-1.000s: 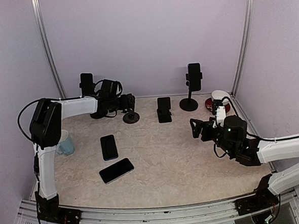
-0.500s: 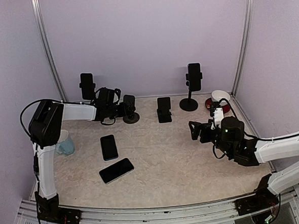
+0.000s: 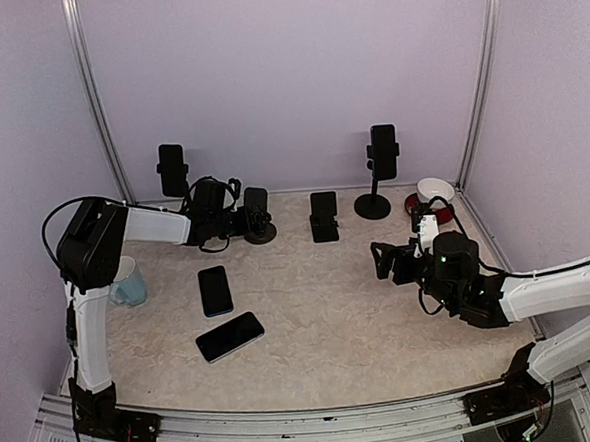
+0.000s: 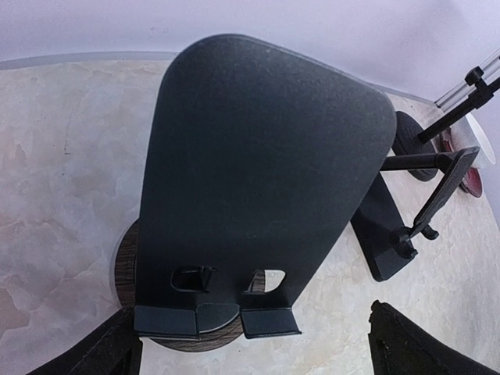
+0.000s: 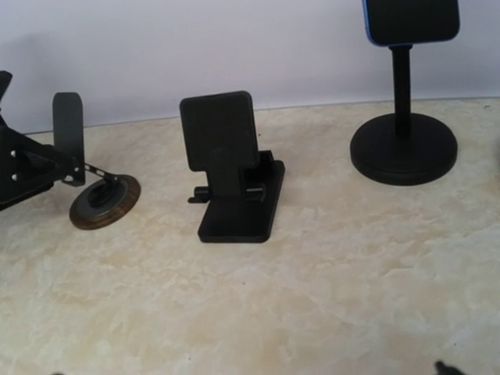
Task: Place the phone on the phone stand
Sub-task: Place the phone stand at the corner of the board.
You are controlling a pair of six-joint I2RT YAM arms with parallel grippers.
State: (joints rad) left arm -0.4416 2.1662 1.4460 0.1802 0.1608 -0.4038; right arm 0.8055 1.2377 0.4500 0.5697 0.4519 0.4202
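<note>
1. The table (image 3: 383,356) is filling the lower half of the overhead view. The task is looking barely begun, as nothing is being carried.
2. The left gripper (image 3: 240,222), upper left of centre, is gaping fully and gripping nothing. Its fingers (image 4: 101,355) are showing at the bottom corners of its own camera, either side of the round-based stand (image 4: 258,172).
3. The right gripper (image 3: 381,260), right of centre, is likewise spread wide and empty, and is facing the folding stand (image 5: 234,183).
4. Both of those stands are standing bare. A mounted phone (image 3: 173,168) at upper left and another (image 3: 382,148) at upper right are already sitting on tall holders.
5. Two loose phones are lying flat at lower left of centre, well apart from the stands. The upper phone (image 3: 215,290) and the lower phone (image 3: 229,336) are thin dark slabs, the lower one angled. Picking one up, carrying it and setting it down are all remaining.
</note>
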